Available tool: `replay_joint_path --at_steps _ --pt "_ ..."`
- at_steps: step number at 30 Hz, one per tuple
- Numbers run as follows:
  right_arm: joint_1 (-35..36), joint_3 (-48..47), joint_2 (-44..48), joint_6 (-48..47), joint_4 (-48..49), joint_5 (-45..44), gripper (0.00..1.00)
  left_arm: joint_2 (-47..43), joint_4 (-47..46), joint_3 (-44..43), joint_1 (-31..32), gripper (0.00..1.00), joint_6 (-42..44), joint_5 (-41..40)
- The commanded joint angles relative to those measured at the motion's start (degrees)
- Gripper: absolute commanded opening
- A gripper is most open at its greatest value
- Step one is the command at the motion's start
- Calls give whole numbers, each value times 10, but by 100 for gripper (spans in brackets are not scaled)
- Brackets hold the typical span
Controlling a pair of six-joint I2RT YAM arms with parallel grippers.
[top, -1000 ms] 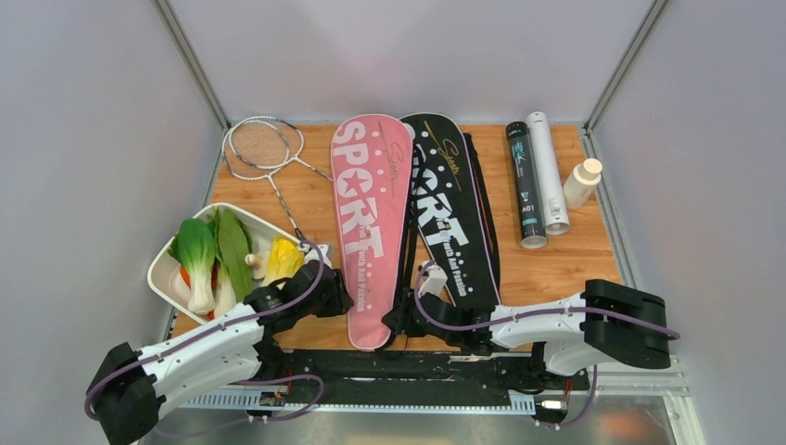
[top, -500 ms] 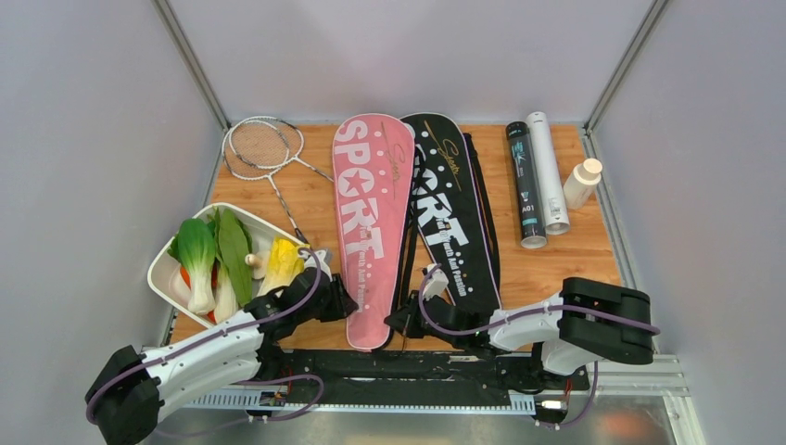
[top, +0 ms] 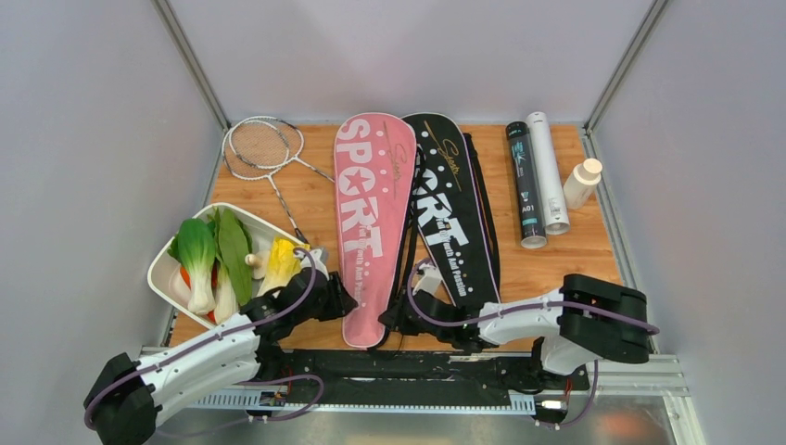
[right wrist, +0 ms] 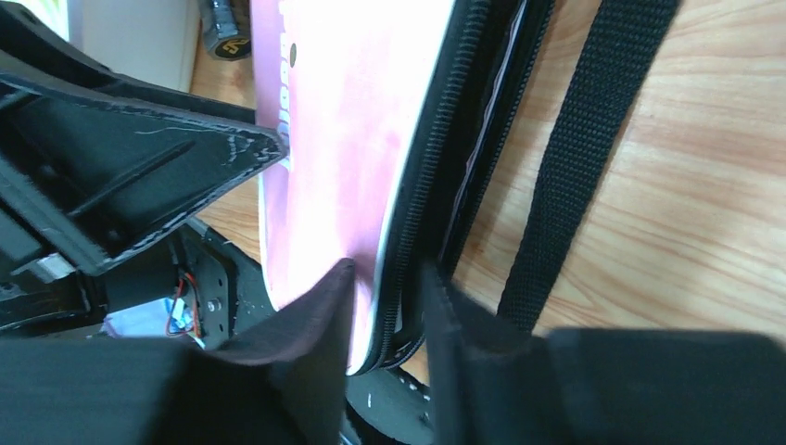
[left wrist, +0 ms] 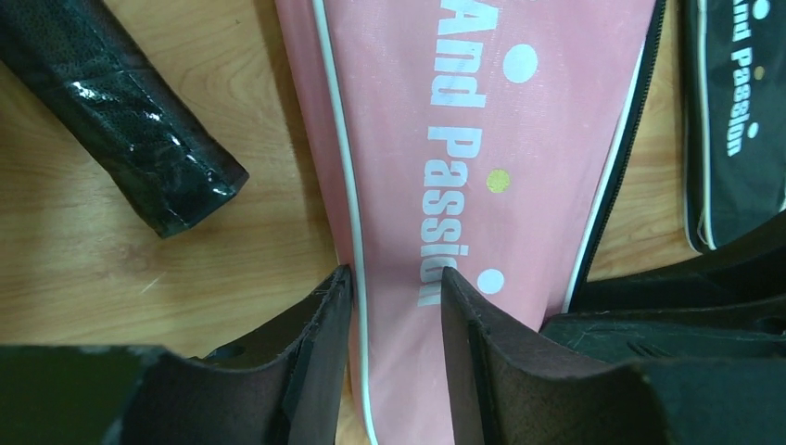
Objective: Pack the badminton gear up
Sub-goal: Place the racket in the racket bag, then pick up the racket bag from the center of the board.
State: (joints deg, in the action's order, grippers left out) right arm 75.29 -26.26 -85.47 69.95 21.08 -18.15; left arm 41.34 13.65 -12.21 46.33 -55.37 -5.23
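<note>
Wooden table [top: 575, 264], grey walls round it. Nothing looks packed yet, so I judge this an early stage.

Long pink "SPORT" racket bag [top: 371, 213] lies flat mid-table. Black "SPORT" racket bag [top: 454, 232] lies just beside it on the right, straps trailing.

Silver thin-framed rackets [top: 264, 148] lie outside the bags at far left, heads overlapping, one black grip [left wrist: 120, 102] near the pink bag's narrow end.

Black tube [top: 525, 185] and white tube [top: 548, 171] lie touching at far right.

What looks like a pale mushroom [top: 255, 262] sits in the white tray [top: 159, 273] among vegetables; too small to be sure.

Left gripper [left wrist: 397, 278] is over the pink bag's narrow end, jaws apart astride its white-piped edge.

Right gripper [right wrist: 387, 273] has that bag's zipper edge in a narrow gap; pinched or not, cannot tell. Zip looks parted there.

Left to do: open the bags, load rackets, collect shuttlecocks and tubes.
</note>
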Motion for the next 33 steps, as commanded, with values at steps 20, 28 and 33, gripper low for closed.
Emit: replay_joint_path --at_steps 20,28,33 --pt "-282 -109 24 -248 -6 209 78 -30 153 -219 5 51 138 -161" --pt "-323 -152 -99 -268 40 291 82 -30 155 -222 5 51 147 -163" --pt "-347 -158 -173 -251 117 352 81 -31 158 -229 5 51 155 -171"
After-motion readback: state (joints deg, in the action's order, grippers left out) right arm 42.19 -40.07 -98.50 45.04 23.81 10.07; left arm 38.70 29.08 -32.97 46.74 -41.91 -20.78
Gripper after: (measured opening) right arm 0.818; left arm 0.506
